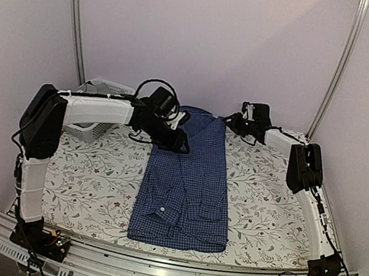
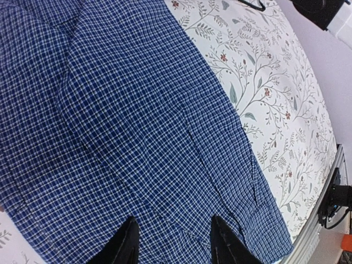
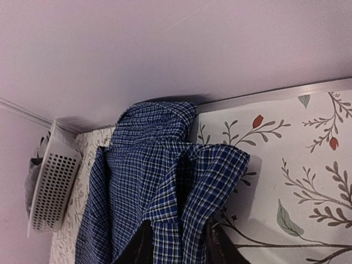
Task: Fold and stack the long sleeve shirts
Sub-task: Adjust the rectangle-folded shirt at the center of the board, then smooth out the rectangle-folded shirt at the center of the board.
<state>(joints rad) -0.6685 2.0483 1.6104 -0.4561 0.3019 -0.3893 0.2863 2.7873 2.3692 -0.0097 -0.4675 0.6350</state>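
Note:
A dark blue checked long sleeve shirt (image 1: 188,181) lies lengthwise down the middle of the table, sides folded in, collar at the far end. My left gripper (image 1: 182,145) hovers over its upper left part. In the left wrist view this gripper (image 2: 173,225) is open, its two dark fingers spread just above the checked cloth (image 2: 137,110) with nothing between them. My right gripper (image 1: 233,123) is at the shirt's far right corner. In the right wrist view it (image 3: 179,234) is part open and opening at a raised fold of the shirt (image 3: 214,170) beside the collar (image 3: 157,118).
A white perforated basket (image 1: 103,96) stands at the back left, and grey cloth (image 3: 32,181) shows inside it. The flowered tablecloth (image 1: 265,208) covers the table. The back wall rises just behind the collar, and a metal rail runs along the near edge (image 1: 169,270).

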